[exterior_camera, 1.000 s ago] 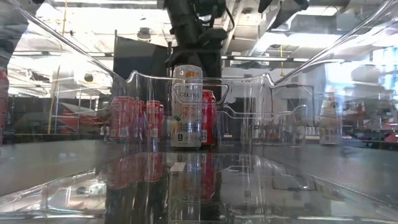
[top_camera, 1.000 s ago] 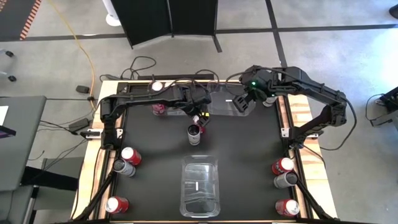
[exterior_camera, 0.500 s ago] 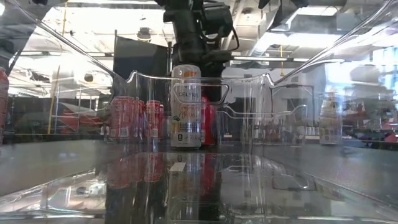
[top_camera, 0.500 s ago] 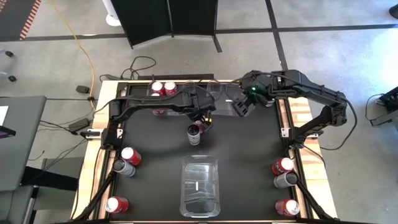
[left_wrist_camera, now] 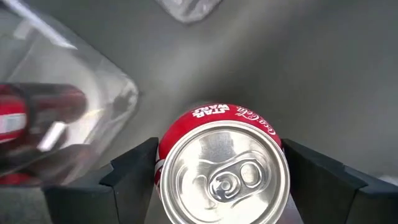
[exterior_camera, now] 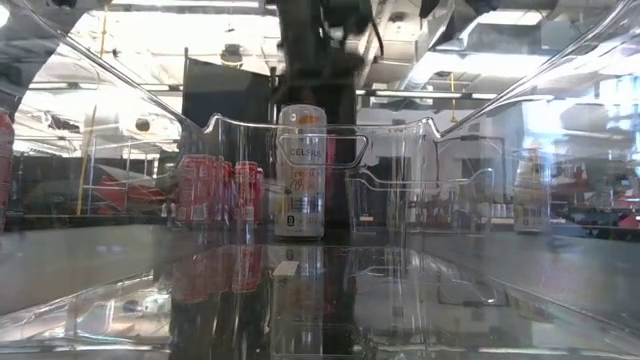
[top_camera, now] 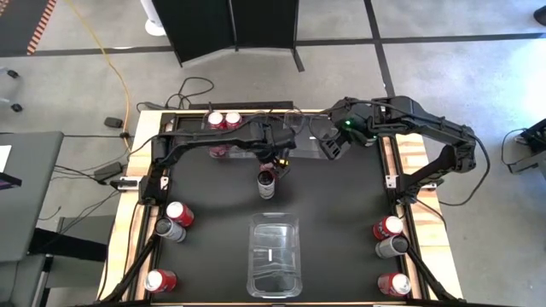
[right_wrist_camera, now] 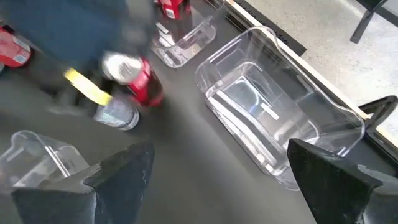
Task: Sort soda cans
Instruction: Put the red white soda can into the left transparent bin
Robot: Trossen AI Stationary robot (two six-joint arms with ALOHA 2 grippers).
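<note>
Left gripper [left_wrist_camera: 217, 180]: jaws had closed around red can [left_wrist_camera: 222, 165], can held; right gripper [right_wrist_camera: 211, 180]: waited far right, jaws wide, empty.

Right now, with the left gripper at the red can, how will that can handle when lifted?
The red can at the left gripper has its tab unopened, so it is probably full and heavy for its size. Its smooth round wall may slip, and would roll if dropped. The silver can stands close by and could tip if nudged.
</note>
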